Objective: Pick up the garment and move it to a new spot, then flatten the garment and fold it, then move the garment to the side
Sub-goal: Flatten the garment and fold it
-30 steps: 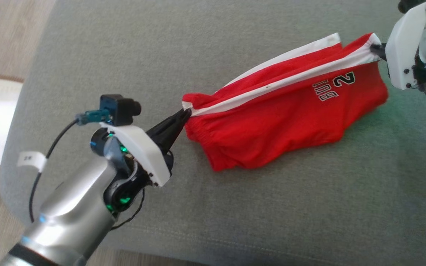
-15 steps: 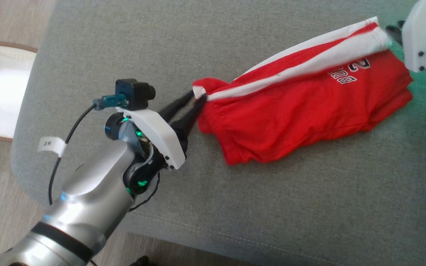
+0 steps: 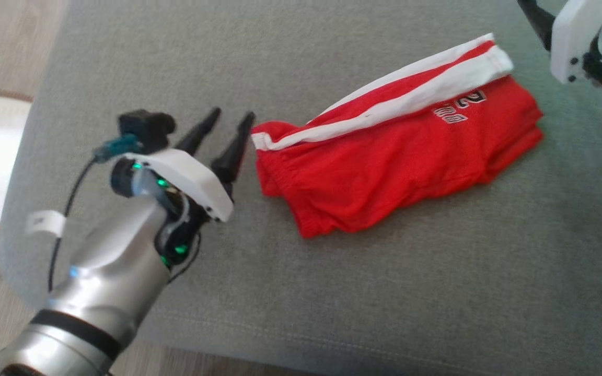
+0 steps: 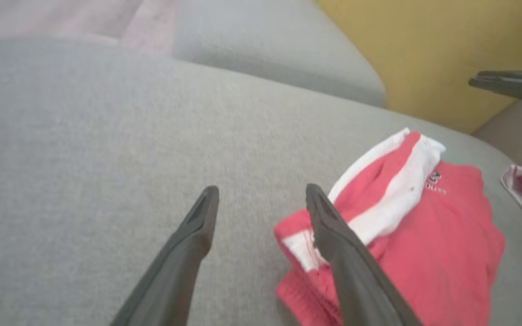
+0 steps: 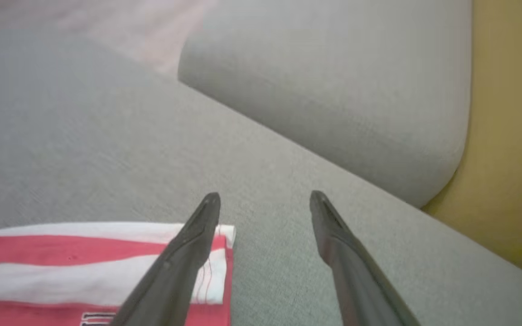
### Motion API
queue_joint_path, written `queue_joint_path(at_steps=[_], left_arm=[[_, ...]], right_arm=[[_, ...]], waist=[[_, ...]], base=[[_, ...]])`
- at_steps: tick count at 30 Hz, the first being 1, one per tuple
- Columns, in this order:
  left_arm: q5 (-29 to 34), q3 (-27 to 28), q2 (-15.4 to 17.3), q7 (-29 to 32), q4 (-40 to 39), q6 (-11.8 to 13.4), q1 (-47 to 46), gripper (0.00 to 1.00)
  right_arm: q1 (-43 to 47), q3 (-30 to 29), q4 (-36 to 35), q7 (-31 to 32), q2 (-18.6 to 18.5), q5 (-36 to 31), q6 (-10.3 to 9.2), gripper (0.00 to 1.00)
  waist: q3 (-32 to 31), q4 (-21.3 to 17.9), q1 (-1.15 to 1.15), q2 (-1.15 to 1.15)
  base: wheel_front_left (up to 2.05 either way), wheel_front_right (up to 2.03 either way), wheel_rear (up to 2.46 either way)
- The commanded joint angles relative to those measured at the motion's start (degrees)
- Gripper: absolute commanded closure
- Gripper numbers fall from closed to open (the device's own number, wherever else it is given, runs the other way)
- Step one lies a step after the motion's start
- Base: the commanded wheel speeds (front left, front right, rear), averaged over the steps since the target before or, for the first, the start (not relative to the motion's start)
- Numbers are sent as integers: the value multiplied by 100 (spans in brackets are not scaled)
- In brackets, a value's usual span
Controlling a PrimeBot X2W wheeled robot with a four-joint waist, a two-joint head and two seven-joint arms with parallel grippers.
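Grey fabric sofa seat (image 3: pixel 332 292) around one red garment with white stripes (image 3: pixel 384 167), another red and white garment to its right.
Open room runs along the garment's near side; a rounded grey back cushion (image 5: pixel 333 99) walls the far edge.

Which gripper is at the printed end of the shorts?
The right gripper: it stands open beside the end of the shorts carrying the print. The left gripper is open at the opposite, plain end.
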Motion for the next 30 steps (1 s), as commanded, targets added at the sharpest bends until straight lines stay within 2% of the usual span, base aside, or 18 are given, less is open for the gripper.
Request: queue_joint_path(at_steps=[1, 4, 7, 11, 13, 17, 20, 24, 25, 30], left_arm=[[30, 313, 250, -93, -132, 62, -270, 0], [155, 679, 353, -166, -306, 257, -178, 0], [451, 1341, 416, -174, -842, 493, 52, 0], [932, 2204, 338, -176, -1634, 736, 628, 0], [1166, 2534, 252, -176, -1965, 797, 941, 0], [1570, 3059, 50, -177, -2441, 839, 1549, 0], [1931, 3282, -94, -177, -2682, 821, 1947, 0], [2443, 3441, -312, -177, -2899, 768, 2494, 0], [2443, 3441, -312, -177, -2899, 768, 2494, 0], [3132, 3622, -565, -177, -3183, 704, 3140, 0]], right_arm=[[26, -81, -103, -246, 63, 34, -5, 0], [171, -179, -112, -1006, 166, 26, -5, 0], [381, -330, -70, -1749, 307, 8, -5, 0], [723, -567, -25, -2693, 532, -57, -5, 0], [924, -664, -19, -2974, 638, -135, -5, 0], [1359, -1048, -151, -3206, 797, -425, -5, 0], [1837, -1781, -639, -3221, 852, -807, -5, 0], [2975, -2922, -1551, -3223, 992, -1694, -5, 0], [2975, -2922, -1551, -3223, 992, -1694, -5, 0], [4492, -3897, -2512, -3224, 1537, -2743, -5, 0]], waist=[[-182, -179, 0, 0], [-386, -381, 0, 0], [-596, -581, 0, 0], [-875, -817, 0, 0], [-1010, -910, 0, 0], [-1261, -1088, 0, 0], [-1423, -1169, 0, 0], [-1622, -1245, 0, 0], [-1622, -1245, 0, 0], [-1827, -1338, 0, 0]], base=[[0, 0, 0], [0, 0, 0], [0, 0, 0], [0, 0, 0], [0, 0, 0], [0, 0, 0], [0, 0, 0], [0, 0, 0], [0, 0, 0], [0, 0, 0]])
